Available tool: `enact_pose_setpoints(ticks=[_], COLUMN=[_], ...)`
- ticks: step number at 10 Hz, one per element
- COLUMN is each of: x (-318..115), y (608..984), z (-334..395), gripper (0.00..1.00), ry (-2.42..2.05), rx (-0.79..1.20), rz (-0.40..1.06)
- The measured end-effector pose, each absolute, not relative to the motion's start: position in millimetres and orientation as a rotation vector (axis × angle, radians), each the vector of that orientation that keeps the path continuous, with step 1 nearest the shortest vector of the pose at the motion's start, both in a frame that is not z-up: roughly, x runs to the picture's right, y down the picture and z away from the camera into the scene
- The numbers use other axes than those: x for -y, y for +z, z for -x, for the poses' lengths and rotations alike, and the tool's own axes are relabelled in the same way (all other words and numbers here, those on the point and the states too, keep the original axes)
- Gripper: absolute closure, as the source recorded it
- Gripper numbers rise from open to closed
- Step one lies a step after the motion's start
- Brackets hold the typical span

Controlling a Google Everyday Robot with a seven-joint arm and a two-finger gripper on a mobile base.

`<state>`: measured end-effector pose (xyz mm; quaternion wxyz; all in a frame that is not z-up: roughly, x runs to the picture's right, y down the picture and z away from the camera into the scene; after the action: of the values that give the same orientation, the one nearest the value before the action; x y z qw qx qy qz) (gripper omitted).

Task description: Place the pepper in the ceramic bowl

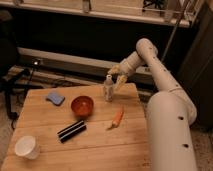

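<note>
Gripper (111, 78): fingers spread, holding nothing, over far edge of counter (100, 145) | pepper (117, 118): flat on counter, nearer the camera than gripper, right of bowl (82, 105), apart from it

My gripper (114, 91) hangs over the far edge of the wooden table (100, 150), behind the pepper (117, 118), which lies right of the ceramic bowl (82, 105), not touching it; black bar (71, 131) and white cup (26, 147) sit nearer.
</note>
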<state>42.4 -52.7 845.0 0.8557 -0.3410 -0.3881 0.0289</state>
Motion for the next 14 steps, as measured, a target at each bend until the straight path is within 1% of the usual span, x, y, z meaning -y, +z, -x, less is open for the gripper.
enact_pose_setpoints(ticks=[12, 13, 14], x=[53.0, 59.0, 66.2], y=[845.4, 847.9, 852.8], z=[-44.0, -60.5, -94.7], gripper=[0.20, 0.20, 0.20], ry=[0.060, 0.083, 0.125], rx=[0.812, 0.797, 0.756], rz=[0.715, 0.684, 0.634])
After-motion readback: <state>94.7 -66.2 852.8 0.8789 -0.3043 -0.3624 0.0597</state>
